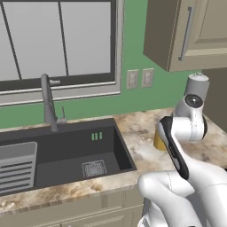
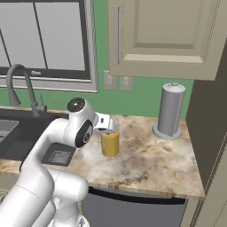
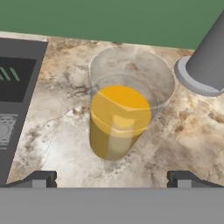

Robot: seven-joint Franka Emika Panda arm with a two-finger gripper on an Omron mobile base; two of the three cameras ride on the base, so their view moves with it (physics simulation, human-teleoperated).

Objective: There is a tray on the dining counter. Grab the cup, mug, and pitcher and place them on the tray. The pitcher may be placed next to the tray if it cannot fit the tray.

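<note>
Hand view: tool (image 3: 112, 177) spread fully wide, fingertips (image 3: 40, 179) apart, gripping nothing, poised above the pitcher (image 3: 119, 119) | pitcher upright on the marbled tabletop (image 3: 183, 135), between the black sink (image 3: 15, 96) and the grey canister (image 3: 210, 59), nearer the back edge | right base view: pitcher (image 2: 110, 142) just beside the wrist.

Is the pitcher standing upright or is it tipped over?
Upright: the pitcher stands on its base on the counter, with its clear rim on top.
</note>
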